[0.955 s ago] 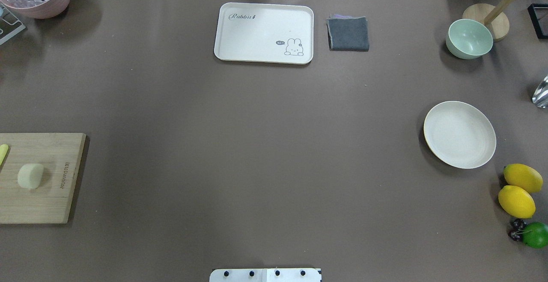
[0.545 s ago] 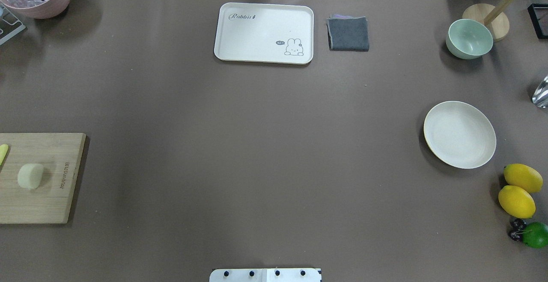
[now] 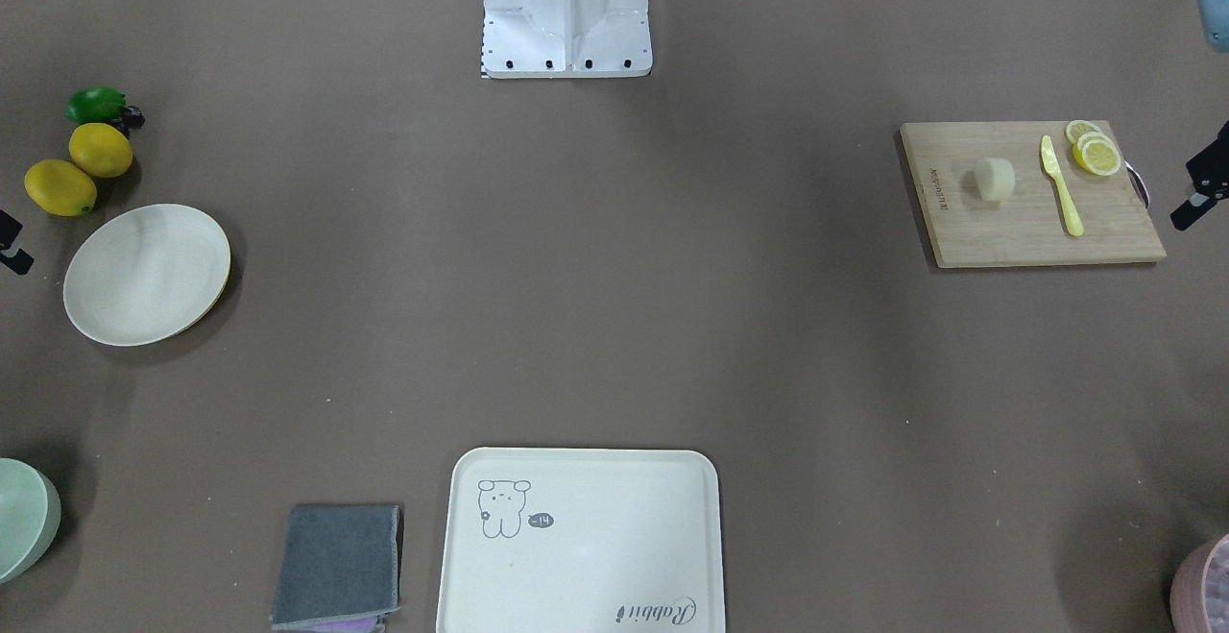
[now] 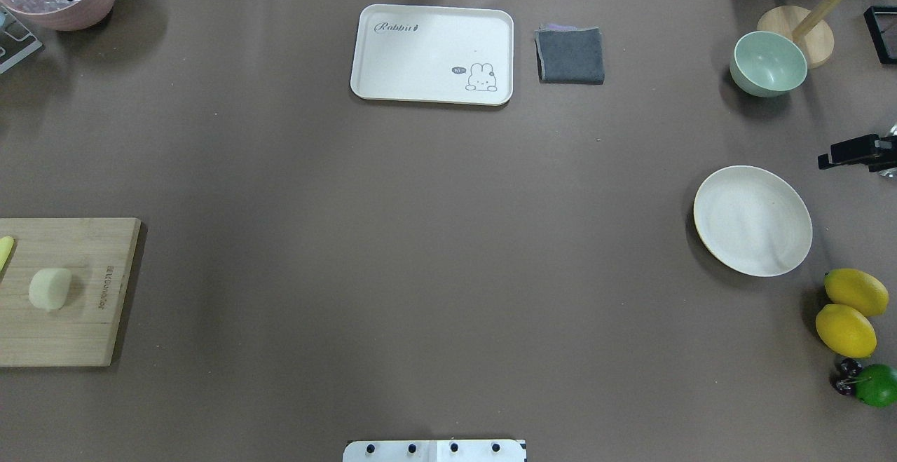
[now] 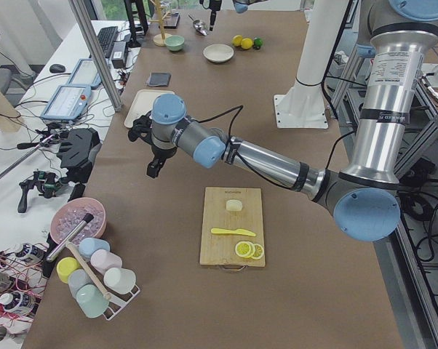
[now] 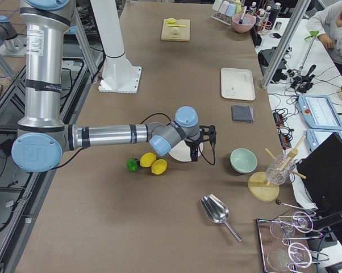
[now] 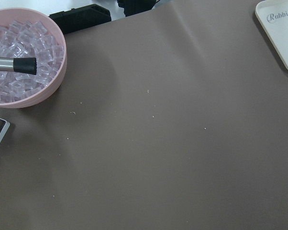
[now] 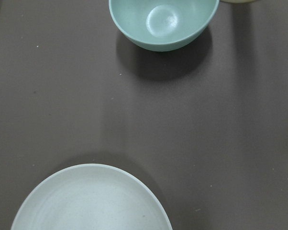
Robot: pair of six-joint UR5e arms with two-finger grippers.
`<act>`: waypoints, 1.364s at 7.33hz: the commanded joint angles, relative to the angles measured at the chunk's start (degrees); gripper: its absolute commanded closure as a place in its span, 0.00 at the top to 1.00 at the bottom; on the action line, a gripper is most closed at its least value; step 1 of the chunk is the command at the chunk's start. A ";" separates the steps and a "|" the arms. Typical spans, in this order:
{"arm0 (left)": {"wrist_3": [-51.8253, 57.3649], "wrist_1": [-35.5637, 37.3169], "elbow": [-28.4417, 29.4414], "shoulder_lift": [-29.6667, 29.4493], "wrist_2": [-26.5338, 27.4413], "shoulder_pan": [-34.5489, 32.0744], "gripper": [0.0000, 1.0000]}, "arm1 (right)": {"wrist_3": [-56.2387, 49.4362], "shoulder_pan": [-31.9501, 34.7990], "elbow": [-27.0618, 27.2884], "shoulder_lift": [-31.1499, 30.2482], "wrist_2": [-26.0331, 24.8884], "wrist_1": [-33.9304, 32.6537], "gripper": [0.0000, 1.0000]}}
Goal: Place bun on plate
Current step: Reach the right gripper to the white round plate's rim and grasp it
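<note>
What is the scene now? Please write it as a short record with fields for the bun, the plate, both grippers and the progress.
bun: on the wooden cutting board, untouched
plate: empty, on the robot's right side
left gripper: above the table, away from the bun; open
right gripper: beside the plate, not touching it; open
progress: bun not yet picked up

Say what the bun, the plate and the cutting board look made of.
Bun: soft matte foam or dough, pale cream with no shine; which of the two I cannot tell. Plate: matte off-white plastic or fibre composite, faintly speckled, low sheen. Cutting board: light wood or bamboo, with visible grain strips.
</note>
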 commanded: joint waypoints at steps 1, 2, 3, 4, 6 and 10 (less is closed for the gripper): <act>0.00 -1.26 -0.66 1.78 0.06 0.41 0.98 | 9.09 -2.83 -9.80 -0.21 -0.35 17.74 0.89; 0.00 -1.45 -0.75 1.88 0.06 0.42 0.98 | 10.43 -3.54 -10.00 -0.30 -0.52 19.28 0.85; 0.00 -1.45 -0.75 1.88 0.06 0.42 0.98 | 10.27 -4.50 -10.09 -0.39 -1.05 19.30 0.79; 0.00 -1.45 -0.66 1.88 0.06 0.42 0.98 | 10.27 -6.60 -10.09 -0.39 -2.53 19.30 0.79; 0.00 -1.54 -0.66 1.97 0.06 0.42 0.98 | 9.83 -9.25 -9.91 -3.71 -3.69 21.74 0.77; 0.00 -3.12 -0.75 3.20 0.15 0.42 0.98 | 9.74 -11.27 -9.83 -5.13 -3.78 23.34 0.34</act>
